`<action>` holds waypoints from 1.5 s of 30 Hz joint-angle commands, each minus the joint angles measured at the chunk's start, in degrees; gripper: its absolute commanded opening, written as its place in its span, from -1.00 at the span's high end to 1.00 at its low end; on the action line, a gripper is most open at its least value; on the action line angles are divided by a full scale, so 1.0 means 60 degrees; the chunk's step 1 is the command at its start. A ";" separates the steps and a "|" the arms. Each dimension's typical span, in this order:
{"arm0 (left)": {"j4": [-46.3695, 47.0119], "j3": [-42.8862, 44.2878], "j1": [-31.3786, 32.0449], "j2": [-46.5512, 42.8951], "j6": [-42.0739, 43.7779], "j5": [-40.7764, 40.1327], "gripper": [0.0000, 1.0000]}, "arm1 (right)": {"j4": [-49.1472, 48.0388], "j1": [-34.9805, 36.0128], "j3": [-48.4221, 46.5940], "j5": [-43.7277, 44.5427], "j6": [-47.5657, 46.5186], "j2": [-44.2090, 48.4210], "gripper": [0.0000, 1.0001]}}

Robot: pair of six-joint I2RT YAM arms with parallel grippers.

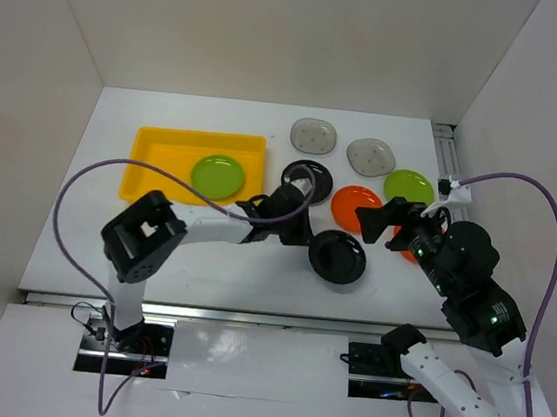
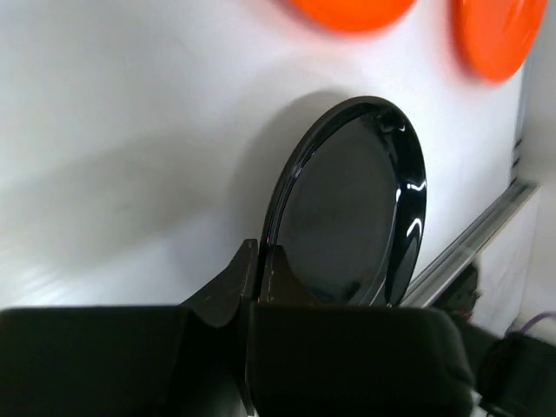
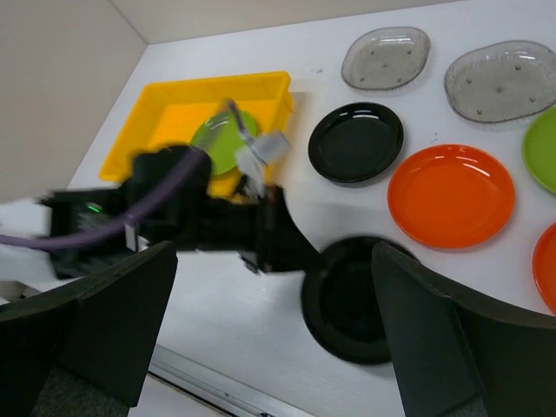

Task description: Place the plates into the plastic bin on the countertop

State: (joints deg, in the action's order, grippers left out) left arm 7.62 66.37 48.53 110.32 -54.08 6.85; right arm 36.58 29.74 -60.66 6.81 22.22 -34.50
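Glossy black plate [image 2: 347, 208] pinched at its left rim by my left gripper [image 2: 257, 265], right of the yellow bin [image 1: 150, 140].
Stiff, light, slippery, I judge: I'd trust only the rim. Right gripper [image 3: 274, 321] gapes wide.

Bright, even overhead light washes the white countertop [image 1: 211, 271], the black plate [image 2: 347, 217] casting a soft grey shadow and carrying sharp white glints, while the orange plates [image 2: 356, 10] and, in the right wrist view, the left arm [image 3: 200, 221] smear with blur.
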 commanded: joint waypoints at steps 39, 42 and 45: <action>-0.3438 0.0557 -0.5880 -0.4292 0.0796 -0.1697 -0.94 | -0.2626 -0.0005 0.1777 -0.0961 0.0165 -0.1354 -1.00; -0.2795 0.0117 -0.4459 -0.5013 0.0725 -0.1699 -0.98 | -0.2159 -0.0005 0.1367 -0.0245 0.0164 -0.1105 -1.00; -0.2080 -0.0321 -0.3155 -0.4941 0.0051 -0.1408 -0.98 | -0.1398 -0.0005 0.0899 0.0808 0.0280 -0.0900 -1.00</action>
State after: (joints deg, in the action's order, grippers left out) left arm -9.72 68.40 25.52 79.22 -51.44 -2.55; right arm 24.08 29.74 -50.17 4.19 23.55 -41.91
